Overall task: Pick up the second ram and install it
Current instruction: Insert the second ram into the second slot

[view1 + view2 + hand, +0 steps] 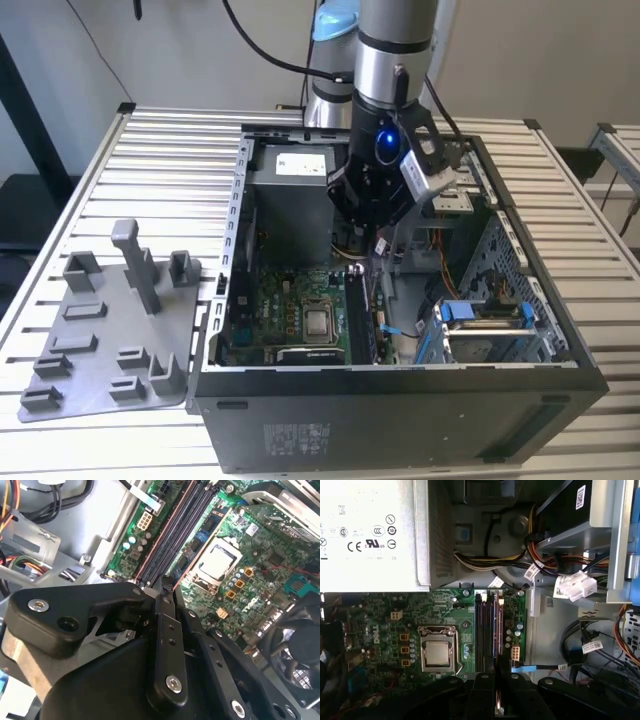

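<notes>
My gripper (373, 235) hangs inside the open computer case (560, 350), over the memory slots (481, 630) of the green motherboard (290, 300). In both wrist views its black fingers (165, 630) are drawn close together. The second ram (495, 630) shows edge-on as a thin dark stick running straight out from the gripper (496, 677), in line with the slots. My gripper (166, 582) is shut on it, and the pads' contact is hidden. The processor socket (437, 652) lies beside the slots.
A grey power supply (370, 530) and bundles of cables (540, 570) crowd the case's far end. A blue-tabbed drive cage (485, 325) stands on the exterior view's right. A grey parts holder (110, 330) lies on the slatted table, on the exterior view's left.
</notes>
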Controlling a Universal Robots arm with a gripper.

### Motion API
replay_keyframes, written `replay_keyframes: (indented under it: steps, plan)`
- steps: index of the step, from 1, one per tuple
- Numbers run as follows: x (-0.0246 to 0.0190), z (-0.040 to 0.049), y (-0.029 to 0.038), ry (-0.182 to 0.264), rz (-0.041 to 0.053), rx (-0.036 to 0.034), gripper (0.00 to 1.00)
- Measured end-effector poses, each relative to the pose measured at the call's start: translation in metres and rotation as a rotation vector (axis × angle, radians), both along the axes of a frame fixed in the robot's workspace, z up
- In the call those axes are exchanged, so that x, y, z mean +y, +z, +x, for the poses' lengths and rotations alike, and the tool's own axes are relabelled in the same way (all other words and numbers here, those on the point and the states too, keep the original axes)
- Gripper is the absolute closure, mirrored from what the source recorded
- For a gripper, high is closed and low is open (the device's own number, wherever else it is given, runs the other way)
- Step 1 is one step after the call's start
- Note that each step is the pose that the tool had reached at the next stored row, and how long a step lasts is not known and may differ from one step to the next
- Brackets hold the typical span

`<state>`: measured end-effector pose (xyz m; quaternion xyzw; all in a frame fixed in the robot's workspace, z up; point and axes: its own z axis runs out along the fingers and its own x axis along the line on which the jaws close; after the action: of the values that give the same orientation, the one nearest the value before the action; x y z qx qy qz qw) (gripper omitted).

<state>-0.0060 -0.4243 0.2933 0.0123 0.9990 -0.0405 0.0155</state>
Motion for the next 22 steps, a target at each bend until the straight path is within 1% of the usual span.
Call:
replay_keyframes:
  steps: [2,7,11,15,19,22]
  plan:
    - [-0.0006,-0.0002,-0.0037,0.001,0.0001,0.0000,0.86]
    - [-0.0014,-0.0046,-0.0124,0.011,0.0027,0.0000,0.86]
    - [-0.0026,-0.0062,-0.0198,0.013,0.0031,-0.0001,0.86]
    - [-0.0067,-0.0090,-0.0269,0.013,0.0047,0.0000,0.86]
    - [-0.0128,-0.0099,-0.0343,0.013,0.0074,-0.0001,0.86]
    - [-0.0156,-0.0099,-0.0398,0.008,0.0075,-0.0002,0.86]
